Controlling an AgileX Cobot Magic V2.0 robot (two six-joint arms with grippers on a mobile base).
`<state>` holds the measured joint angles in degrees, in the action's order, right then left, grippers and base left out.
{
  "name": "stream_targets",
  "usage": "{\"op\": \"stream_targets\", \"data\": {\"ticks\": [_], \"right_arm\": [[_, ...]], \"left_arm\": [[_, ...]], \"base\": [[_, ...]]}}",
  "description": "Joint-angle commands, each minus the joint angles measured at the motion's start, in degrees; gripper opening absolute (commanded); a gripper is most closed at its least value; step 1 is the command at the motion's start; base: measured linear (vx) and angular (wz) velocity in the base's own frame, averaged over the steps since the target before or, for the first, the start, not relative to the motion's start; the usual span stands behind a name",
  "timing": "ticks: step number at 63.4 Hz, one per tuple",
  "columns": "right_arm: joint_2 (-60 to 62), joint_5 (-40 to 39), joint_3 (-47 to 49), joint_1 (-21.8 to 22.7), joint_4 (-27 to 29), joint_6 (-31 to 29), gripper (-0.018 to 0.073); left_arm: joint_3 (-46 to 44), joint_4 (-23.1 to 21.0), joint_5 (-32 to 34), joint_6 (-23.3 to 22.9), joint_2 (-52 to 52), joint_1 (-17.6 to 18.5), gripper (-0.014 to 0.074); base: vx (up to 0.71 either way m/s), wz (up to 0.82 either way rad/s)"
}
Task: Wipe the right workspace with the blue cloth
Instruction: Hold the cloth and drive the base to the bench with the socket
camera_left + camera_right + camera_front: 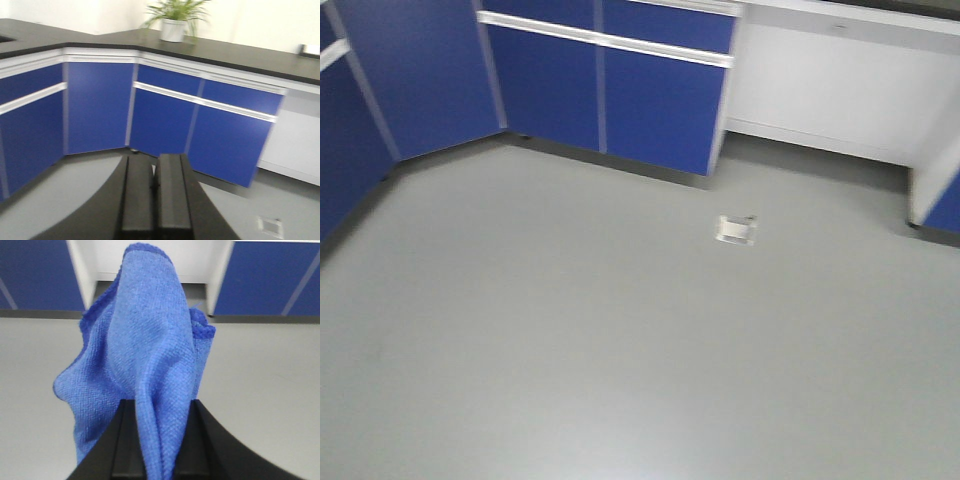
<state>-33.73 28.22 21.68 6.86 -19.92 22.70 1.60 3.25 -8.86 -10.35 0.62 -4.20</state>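
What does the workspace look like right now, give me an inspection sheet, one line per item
Surface: grey floor; black countertop above the cabinets.
Job's things: blue cloth, bunched, pinched in the right gripper.
Clutter: small metal plate set in the floor.
Grippers: right gripper shut on the blue cloth; left gripper shut, holding nothing.
Cables: nothing seen.
Surroundings: blue cabinets; potted plant on the countertop.
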Motion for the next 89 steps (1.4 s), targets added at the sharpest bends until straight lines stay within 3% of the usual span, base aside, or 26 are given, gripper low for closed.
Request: {"op": "stream_targets", "data": {"ticks": [1, 35, 89], "right_arm": [[0.0, -3.35, 1.59, 0.3, -0.98, -0.46, 0.0], [0.0, -1.23, 1.59, 0.3, -0.98, -0.46, 0.0], [0.0, 11.2, 1.59, 0.3, -0.98, -0.46, 0.0]], "left_arm": [[1.76, -0.37, 4.77, -0.49, 0.93, 0.18, -0.0006], [1.76, -0.37, 4.77, -0.49, 0.93, 0.18, -0.0006], [1.76, -0.37, 4.77, -0.49, 0.93, 0.18, -0.0006]], "base": [[-0.08, -0.76], [0.01, -0.57], [0.23, -0.2]]}}
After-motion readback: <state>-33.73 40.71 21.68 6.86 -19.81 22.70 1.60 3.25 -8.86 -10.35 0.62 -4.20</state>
